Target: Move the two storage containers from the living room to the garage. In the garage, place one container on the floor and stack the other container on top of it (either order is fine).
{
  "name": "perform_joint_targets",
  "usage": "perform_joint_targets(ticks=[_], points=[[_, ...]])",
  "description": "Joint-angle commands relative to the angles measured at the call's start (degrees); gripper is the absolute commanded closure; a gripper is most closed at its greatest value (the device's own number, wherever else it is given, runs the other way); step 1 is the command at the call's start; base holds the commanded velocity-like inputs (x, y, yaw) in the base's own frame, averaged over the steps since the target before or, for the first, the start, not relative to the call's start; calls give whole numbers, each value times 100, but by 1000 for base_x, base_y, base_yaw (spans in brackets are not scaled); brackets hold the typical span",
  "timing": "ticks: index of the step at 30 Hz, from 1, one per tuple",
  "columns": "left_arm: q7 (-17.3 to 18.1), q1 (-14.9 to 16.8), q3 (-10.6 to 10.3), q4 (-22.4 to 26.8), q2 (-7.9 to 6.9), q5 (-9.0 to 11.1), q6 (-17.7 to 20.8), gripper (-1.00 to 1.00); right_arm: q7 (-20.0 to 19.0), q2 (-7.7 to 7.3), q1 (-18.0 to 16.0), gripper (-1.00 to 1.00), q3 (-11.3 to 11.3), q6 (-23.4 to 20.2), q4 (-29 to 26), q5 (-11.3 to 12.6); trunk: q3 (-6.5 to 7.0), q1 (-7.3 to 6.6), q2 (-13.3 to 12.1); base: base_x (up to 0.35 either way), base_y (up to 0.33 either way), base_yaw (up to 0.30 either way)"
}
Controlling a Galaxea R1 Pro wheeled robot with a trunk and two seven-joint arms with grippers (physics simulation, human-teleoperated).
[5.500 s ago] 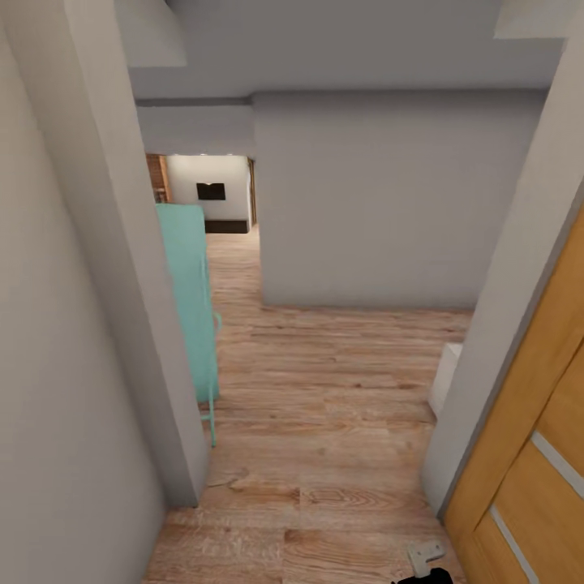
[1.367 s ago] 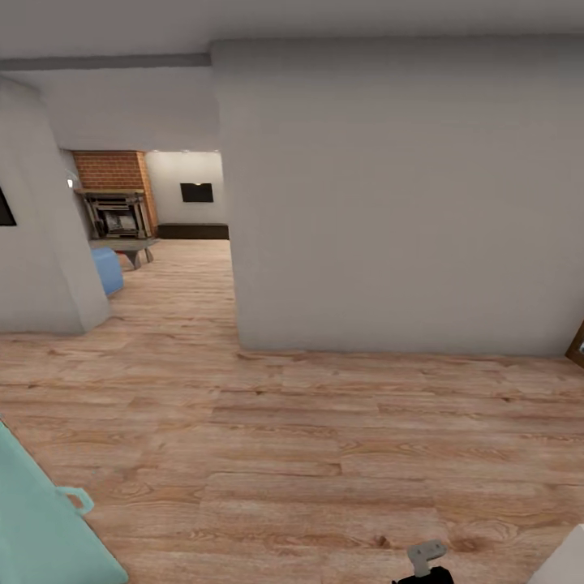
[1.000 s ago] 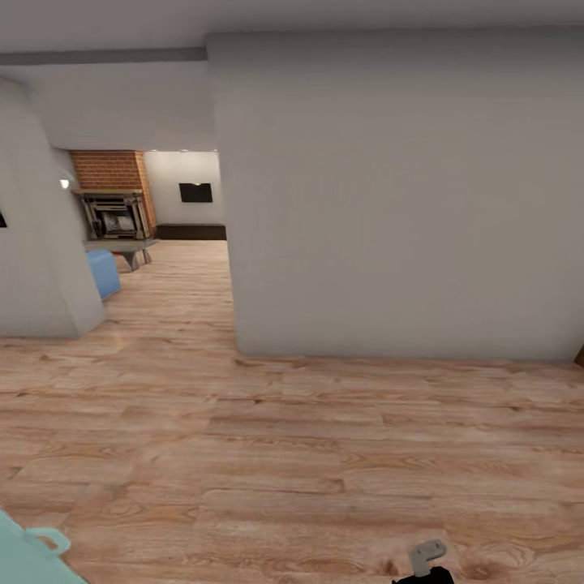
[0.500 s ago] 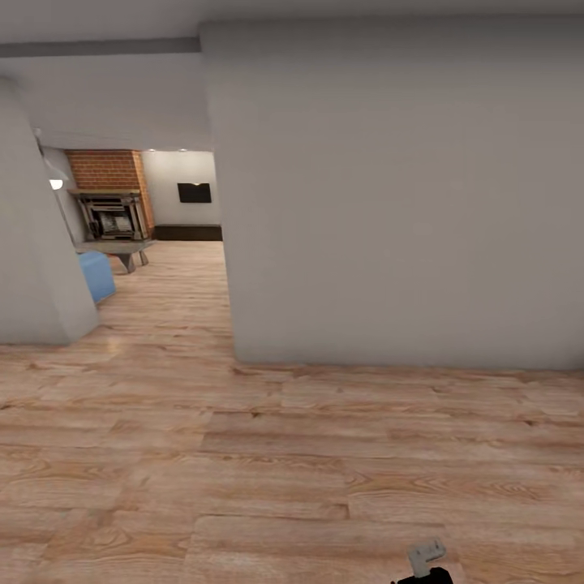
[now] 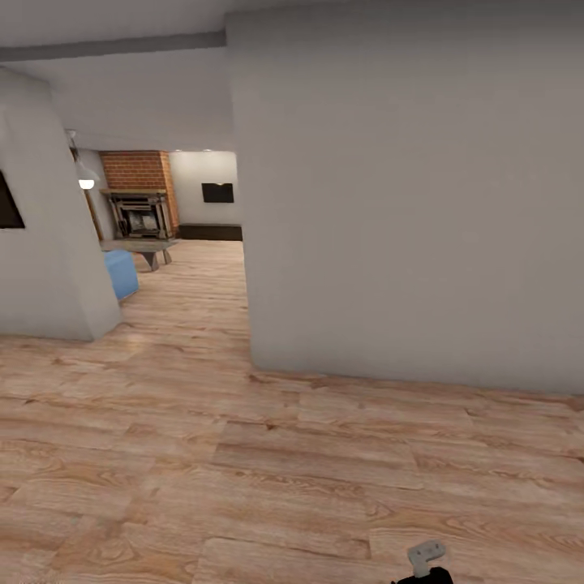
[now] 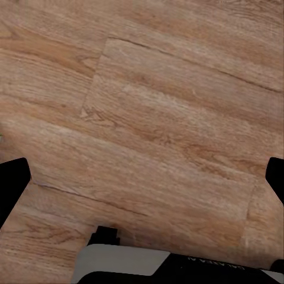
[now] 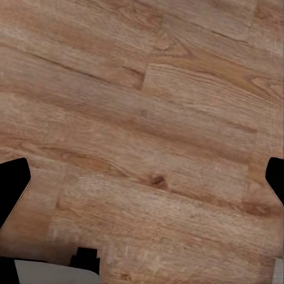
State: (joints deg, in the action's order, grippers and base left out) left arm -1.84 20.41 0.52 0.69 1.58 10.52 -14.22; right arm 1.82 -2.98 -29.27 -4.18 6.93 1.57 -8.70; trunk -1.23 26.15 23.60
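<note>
The two storage containers are out of view. Far ahead through a wide opening lies the living room, with its brick fireplace (image 5: 139, 188), a blue sofa end (image 5: 122, 272) and a low coffee table (image 5: 143, 246). Light wood-plank flooring (image 5: 243, 454) runs from me to there. My left gripper (image 6: 142, 183) hangs open over the planks, its dark fingertips (image 6: 12, 190) far apart and nothing between them. My right gripper (image 7: 142, 183) is open over bare planks too. A small grey part of my right arm (image 5: 426, 556) pokes in at the head view's lower edge.
A big grey wall block (image 5: 405, 203) stands ahead and to the right, its corner (image 5: 250, 357) beside the passage. A second wall corner (image 5: 57, 243) stands at the left, with a dark frame (image 5: 8, 203) on it. A lamp (image 5: 85, 182) hangs past it.
The camera has moved on along the hallway and turned. The teal cabinet and the wooden door have left the picture, and the living room opening now shows wider. Both grippers hang as before.
</note>
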Motion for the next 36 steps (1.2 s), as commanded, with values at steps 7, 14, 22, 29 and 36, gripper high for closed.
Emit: perform_joint_targets(ticks=[7, 14, 22, 29, 36], points=[[-10, 7, 1, -7, 2, 20, -19, -100, 17, -1, -8, -100, -39, 28, 18, -26, -13, 7, 12, 328, 0, 293], [-10, 7, 1, -7, 8, 20, -19, -100, 18, -1, -8, -100, -39, 28, 19, -26, -13, 7, 12, 328, 0, 294], [-11, 7, 1, -7, 9, 20, -19, -100, 17, -1, -8, -100, -39, 28, 19, -26, -13, 7, 12, 328, 0, 294], [-11, 7, 1, -7, 6, 20, -19, -100, 17, -1, -8, -100, -39, 28, 12, -26, -13, 7, 12, 328, 0, 292], [-10, 7, 1, -7, 6, 20, -19, -100, 15, -1, -8, -100, -39, 28, 11, -26, -13, 7, 12, 328, 0, 92]])
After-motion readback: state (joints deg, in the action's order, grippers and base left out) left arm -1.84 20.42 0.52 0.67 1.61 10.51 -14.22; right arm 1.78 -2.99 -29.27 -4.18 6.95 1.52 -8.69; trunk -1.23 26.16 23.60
